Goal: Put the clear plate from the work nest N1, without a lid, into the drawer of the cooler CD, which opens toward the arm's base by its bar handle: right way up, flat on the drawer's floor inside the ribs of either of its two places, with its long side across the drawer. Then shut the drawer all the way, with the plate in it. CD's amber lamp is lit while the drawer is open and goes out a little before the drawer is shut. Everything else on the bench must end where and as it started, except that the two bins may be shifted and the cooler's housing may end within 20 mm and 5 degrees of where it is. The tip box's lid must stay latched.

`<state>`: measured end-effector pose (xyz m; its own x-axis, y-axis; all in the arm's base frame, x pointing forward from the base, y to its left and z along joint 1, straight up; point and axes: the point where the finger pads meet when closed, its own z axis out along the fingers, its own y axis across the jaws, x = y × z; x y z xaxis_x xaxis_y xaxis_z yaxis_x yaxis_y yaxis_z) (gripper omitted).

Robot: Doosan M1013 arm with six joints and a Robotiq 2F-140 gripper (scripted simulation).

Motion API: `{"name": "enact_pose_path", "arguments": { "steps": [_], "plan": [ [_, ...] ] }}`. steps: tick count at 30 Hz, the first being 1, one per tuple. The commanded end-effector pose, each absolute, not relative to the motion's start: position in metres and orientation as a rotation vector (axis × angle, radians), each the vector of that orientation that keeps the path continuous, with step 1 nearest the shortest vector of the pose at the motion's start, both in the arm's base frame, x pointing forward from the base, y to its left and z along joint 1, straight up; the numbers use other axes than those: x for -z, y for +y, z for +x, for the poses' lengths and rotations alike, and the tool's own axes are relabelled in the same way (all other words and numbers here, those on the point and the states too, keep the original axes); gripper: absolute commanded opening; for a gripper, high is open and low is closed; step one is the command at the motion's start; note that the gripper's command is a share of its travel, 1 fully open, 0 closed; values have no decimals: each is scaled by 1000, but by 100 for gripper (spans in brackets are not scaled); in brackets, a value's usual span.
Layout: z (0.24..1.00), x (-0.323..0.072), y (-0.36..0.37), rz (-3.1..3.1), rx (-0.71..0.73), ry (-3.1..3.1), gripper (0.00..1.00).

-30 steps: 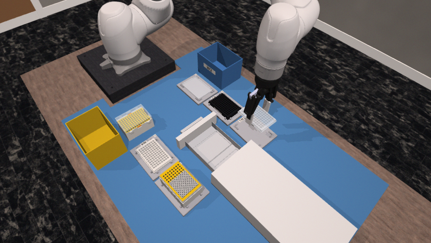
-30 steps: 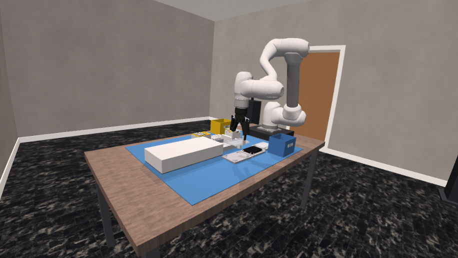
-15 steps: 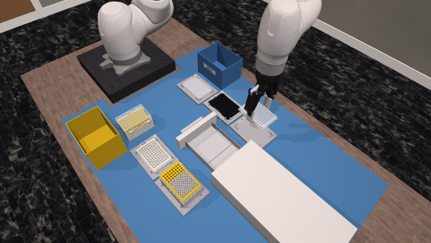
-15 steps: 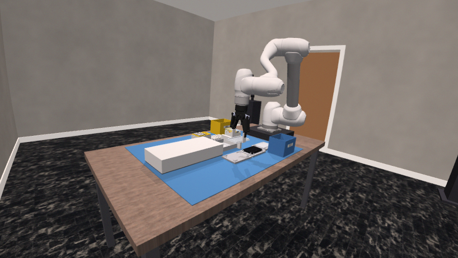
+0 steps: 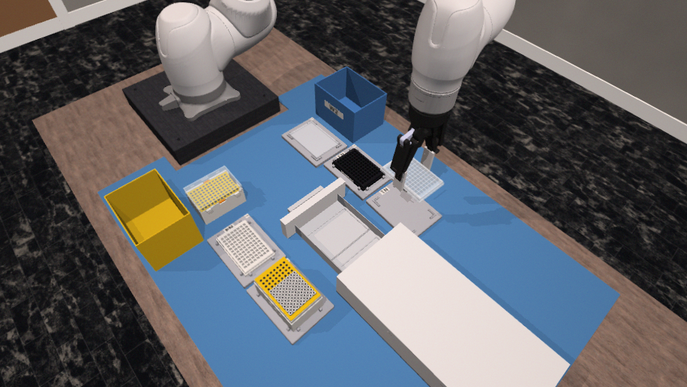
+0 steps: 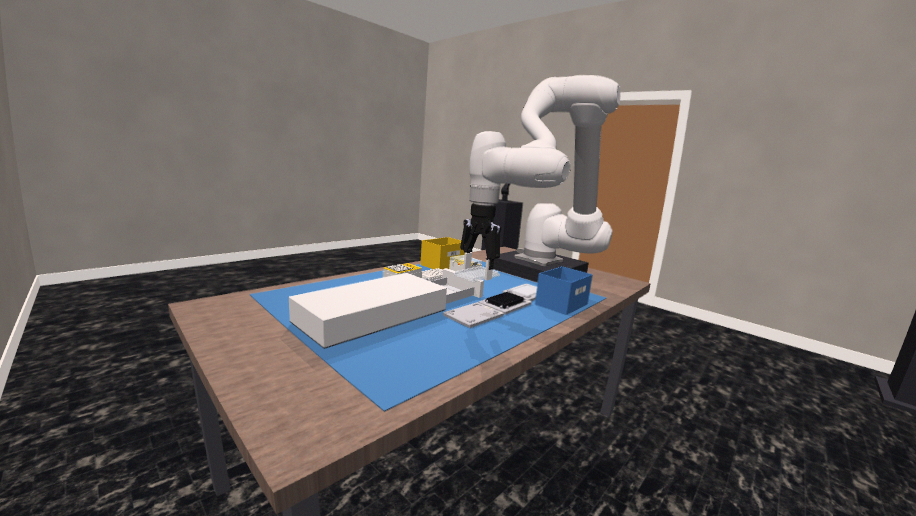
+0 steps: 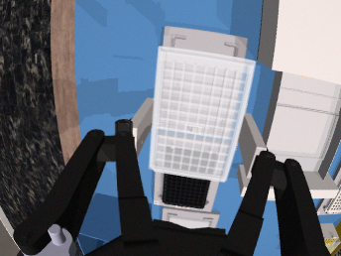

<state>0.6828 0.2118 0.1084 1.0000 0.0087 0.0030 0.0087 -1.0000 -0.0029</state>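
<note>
You've got a yellow bin (image 5: 158,226) at the mat's near-left corner, open top, w/ the tip box (image 5: 214,193) just beside it, clear lid on. Blue bin (image 5: 349,103) sits at the far edge. Black well plate (image 5: 358,168) in its nest, next to a lidded flat plate (image 5: 314,139) in another. White well plate (image 5: 244,244) and the yellow-framed rack (image 5: 288,287) sit side by side on grey bases. All on the blue mat (image 5: 505,268) on the wood bench (image 5: 62,144). Brown door (image 6: 641,185) behind.
</note>
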Motion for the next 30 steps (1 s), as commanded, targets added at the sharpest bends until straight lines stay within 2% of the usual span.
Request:
{"name": "enact_pose_path", "arguments": {
  "steps": [1,9,30],
  "plan": [
    [683,-111,212,-3138,5,-14,0],
    [683,-111,212,-3138,5,-14,0],
    [670,-111,163,-2979,6,-991,0]
  ]
}}
